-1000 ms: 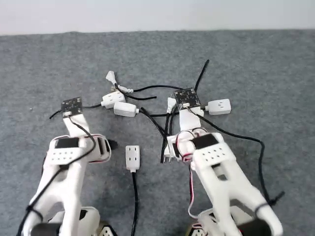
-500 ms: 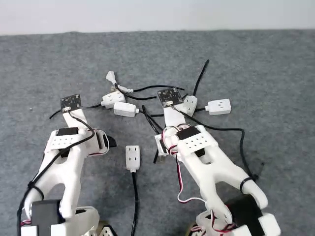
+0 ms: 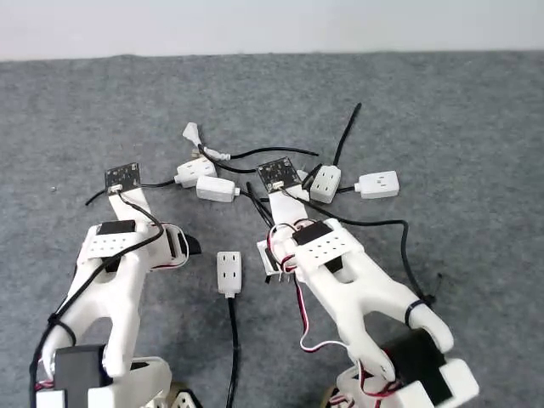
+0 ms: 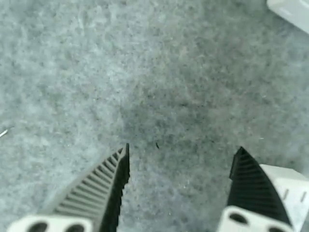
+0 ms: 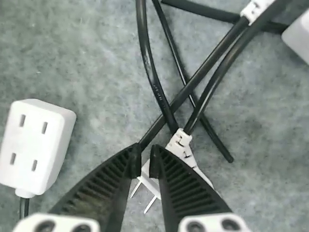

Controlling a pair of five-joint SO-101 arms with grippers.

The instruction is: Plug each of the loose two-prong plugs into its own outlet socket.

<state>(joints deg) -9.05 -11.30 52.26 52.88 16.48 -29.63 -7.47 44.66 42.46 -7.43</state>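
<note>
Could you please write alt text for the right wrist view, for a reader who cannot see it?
The right gripper pinches a white two-prong plug between black ribbed fingers, metal prongs poking out below them. Black cables cross over the grey carpet, and a white four-slot outlet block lies nearby.
</note>
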